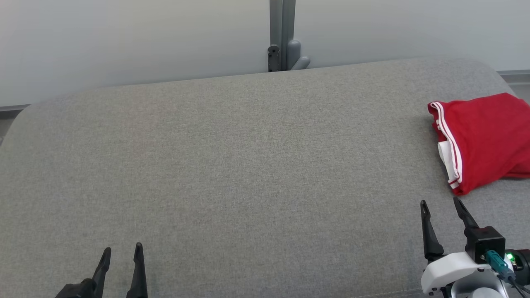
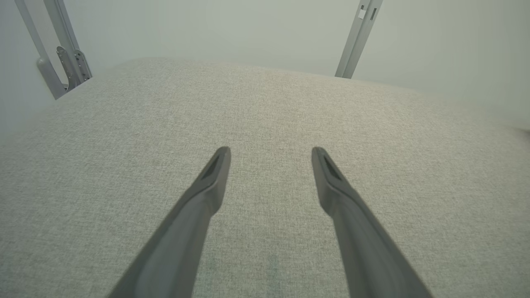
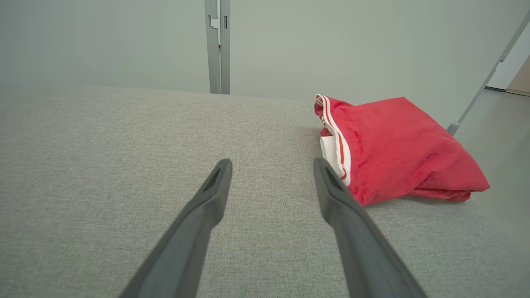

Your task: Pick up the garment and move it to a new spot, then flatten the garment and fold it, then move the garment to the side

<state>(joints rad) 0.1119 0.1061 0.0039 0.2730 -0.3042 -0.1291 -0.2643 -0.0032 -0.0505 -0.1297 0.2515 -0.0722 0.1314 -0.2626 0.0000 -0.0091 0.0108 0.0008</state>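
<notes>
The garment is red with white stripes along one edge and lies folded into a compact bundle at the far right of the grey table. In the right wrist view the garment sits just ahead and to the right of my right gripper. My right gripper stands open just short of the bundle, holding nothing. At the lower left my left gripper is open too, far from the garment, and in its wrist view the left gripper hovers over bare cloth.
A grey metal post with a bracket rises behind the table's far edge against a pale wall. The table's right edge runs close behind the garment, with floor beyond it. A slanted metal leg stands off to the right.
</notes>
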